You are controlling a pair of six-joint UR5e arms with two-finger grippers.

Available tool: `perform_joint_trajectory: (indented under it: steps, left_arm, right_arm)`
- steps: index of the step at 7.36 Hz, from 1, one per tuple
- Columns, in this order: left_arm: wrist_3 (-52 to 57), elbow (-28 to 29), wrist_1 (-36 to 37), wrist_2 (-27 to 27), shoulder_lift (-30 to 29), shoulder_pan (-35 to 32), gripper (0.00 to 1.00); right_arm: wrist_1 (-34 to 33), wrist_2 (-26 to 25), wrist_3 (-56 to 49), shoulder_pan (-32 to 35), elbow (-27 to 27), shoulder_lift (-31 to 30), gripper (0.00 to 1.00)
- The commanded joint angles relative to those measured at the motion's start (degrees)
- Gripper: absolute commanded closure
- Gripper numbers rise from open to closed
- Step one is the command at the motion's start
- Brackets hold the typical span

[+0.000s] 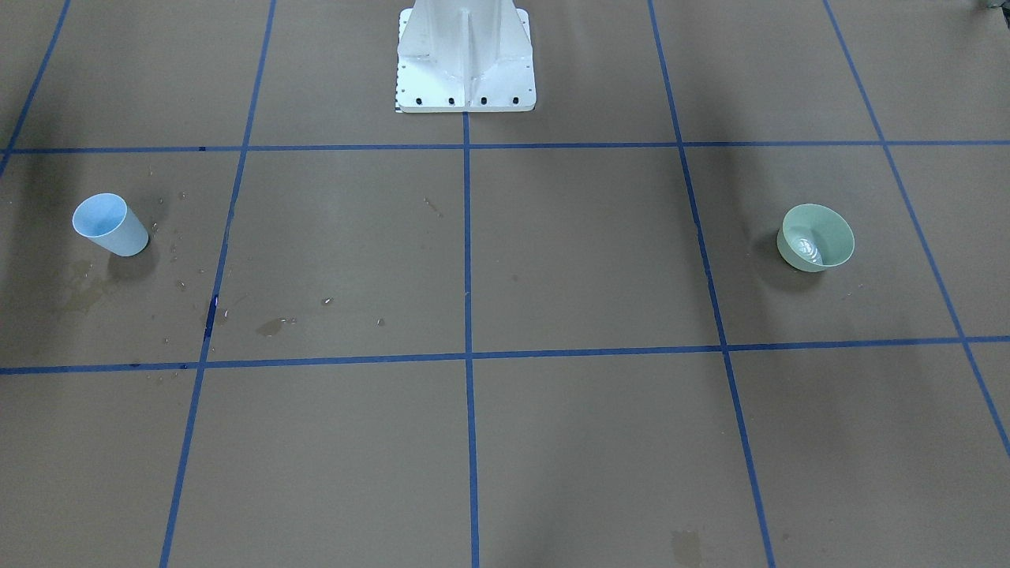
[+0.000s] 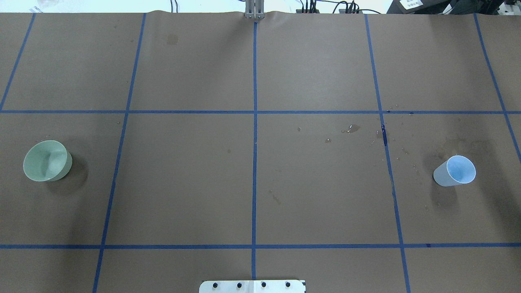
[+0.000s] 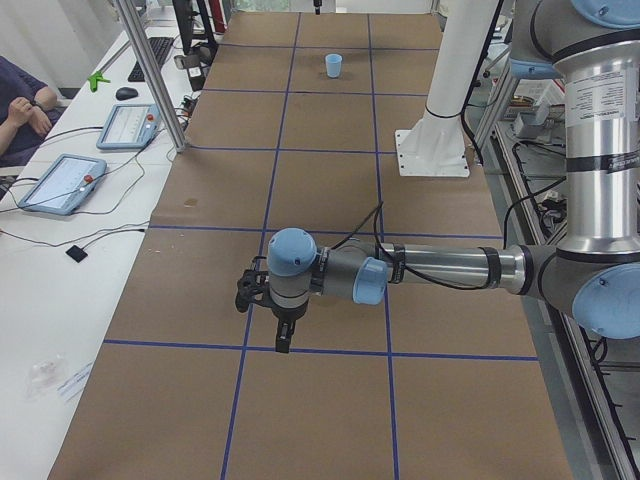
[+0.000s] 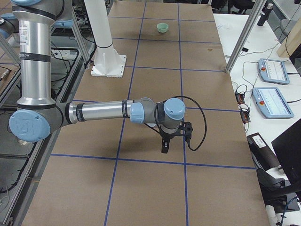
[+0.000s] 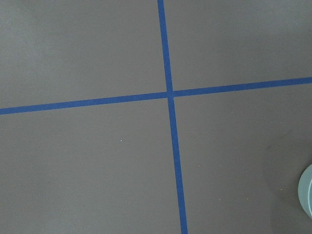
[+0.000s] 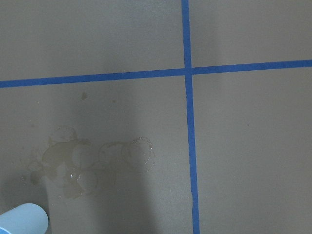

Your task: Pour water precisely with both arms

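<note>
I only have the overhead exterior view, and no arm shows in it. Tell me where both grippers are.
Observer: The exterior left view shows the left gripper pointing down over a blue tape line. I cannot tell how its jaws stand.
Operator: Now the right one.
Observer: In the exterior right view the right gripper also points down, out in front of its arm.
Operator: Confirm the water.
Observer: The front-facing view shows water glinting in the bottom of the green bowl.

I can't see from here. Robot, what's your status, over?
Left gripper, right gripper: raised, empty, jaws unclear. Water in green bowl; blue cup far off. Droplets by cup.
</note>
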Motion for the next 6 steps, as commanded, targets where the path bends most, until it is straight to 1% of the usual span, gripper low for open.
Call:
perform_joint_trajectory:
  steps: [1, 6]
  left_arm:
    - [0.36, -0.01, -0.22, 0.44, 0.96, -0.02, 0.0]
    - [-0.52, 0.7, -1.19, -0.35, -0.08, 0.25, 0.0]
  right_arm:
    - [-0.03, 0.11, 0.09, 0.0, 0.15, -0.02, 0.0]
    - [0.59, 0.02, 0.09, 0.0, 0.59, 0.24, 0.0]
